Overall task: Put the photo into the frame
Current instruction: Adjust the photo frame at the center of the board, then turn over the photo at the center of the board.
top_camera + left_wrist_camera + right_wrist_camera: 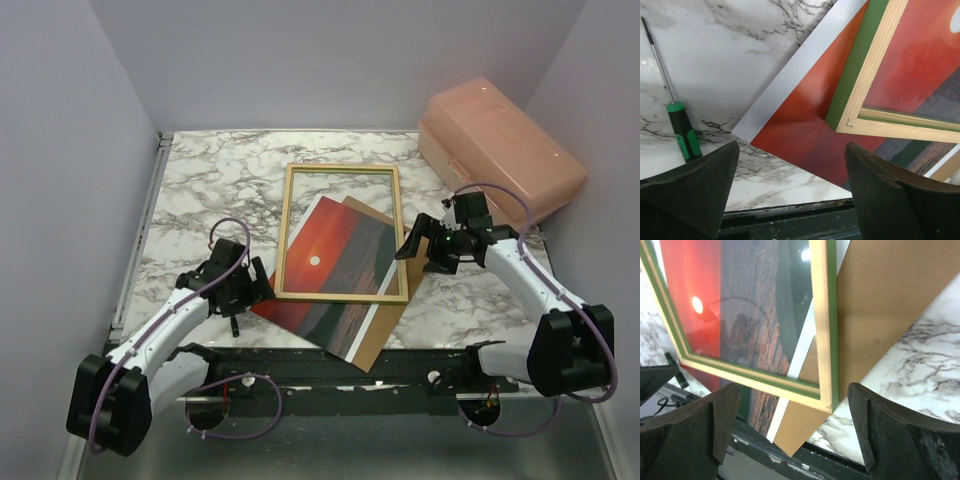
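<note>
The frame (281,235) lies flat at the table's centre, pale wood side up, with green showing on its edges. The photo (310,315), a red-orange sunset print, lies tilted under the frame's lower half, picture side up, with its corner poking out at the near left. My left gripper (258,292) is open and empty just left of that corner. The left wrist view shows the photo (800,125) and the frame corner (855,100) ahead of the gripper (792,165). My right gripper (422,255) is open and empty beside the frame's right rail (822,340).
A brown backing board (385,320) lies under the photo and sticks out at the near right (880,315). A green-handled screwdriver (682,135) lies on the marble left of the left gripper. A pink plastic box (500,150) stands at the back right.
</note>
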`<action>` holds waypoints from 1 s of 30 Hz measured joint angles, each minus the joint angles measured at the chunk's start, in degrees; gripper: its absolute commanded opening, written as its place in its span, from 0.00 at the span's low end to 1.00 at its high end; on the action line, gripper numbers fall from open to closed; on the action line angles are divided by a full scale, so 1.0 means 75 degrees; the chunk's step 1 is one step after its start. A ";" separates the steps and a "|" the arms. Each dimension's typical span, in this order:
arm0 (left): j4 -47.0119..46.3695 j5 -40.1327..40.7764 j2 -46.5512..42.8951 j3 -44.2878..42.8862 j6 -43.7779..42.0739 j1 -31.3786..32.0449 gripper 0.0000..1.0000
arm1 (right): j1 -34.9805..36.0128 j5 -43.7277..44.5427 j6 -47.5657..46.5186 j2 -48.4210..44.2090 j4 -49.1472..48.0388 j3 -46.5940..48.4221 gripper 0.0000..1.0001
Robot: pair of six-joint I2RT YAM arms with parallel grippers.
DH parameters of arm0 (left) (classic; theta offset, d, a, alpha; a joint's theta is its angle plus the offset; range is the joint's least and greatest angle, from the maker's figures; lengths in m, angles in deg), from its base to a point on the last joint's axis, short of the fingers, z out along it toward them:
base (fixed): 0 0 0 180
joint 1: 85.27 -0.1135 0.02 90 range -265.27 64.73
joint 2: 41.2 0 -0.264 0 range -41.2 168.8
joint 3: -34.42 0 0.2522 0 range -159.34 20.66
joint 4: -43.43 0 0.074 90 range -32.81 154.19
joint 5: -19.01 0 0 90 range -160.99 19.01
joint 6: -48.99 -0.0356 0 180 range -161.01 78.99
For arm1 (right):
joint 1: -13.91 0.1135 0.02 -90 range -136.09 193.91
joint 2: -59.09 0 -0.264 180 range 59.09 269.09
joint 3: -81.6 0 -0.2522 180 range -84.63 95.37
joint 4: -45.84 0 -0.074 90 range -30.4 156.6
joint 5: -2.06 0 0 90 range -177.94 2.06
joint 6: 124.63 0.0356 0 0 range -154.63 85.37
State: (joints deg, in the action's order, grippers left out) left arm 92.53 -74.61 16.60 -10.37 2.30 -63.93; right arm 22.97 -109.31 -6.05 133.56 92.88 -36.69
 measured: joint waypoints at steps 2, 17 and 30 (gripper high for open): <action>-0.0262 -0.0370 -0.0213 0.0370 0.0166 -0.0204 0.75 | 0.0029 -0.0160 -0.0017 -0.0268 0.0111 -0.0052 0.92; -0.1670 -0.1865 -0.0766 0.1445 0.0778 -0.1536 0.69 | 0.2311 -0.0682 0.1309 -0.0688 -0.0431 -0.1317 0.74; -0.0968 -0.1539 -0.1174 0.1378 0.0863 -0.1550 0.79 | 0.3226 -0.0609 0.2110 0.0105 -0.1699 -0.1696 0.46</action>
State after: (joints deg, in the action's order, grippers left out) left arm 85.27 -86.15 7.79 -0.03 8.77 -75.56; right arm 47.17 -113.87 9.77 134.35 80.13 -49.41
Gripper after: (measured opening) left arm 0.753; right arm 0.554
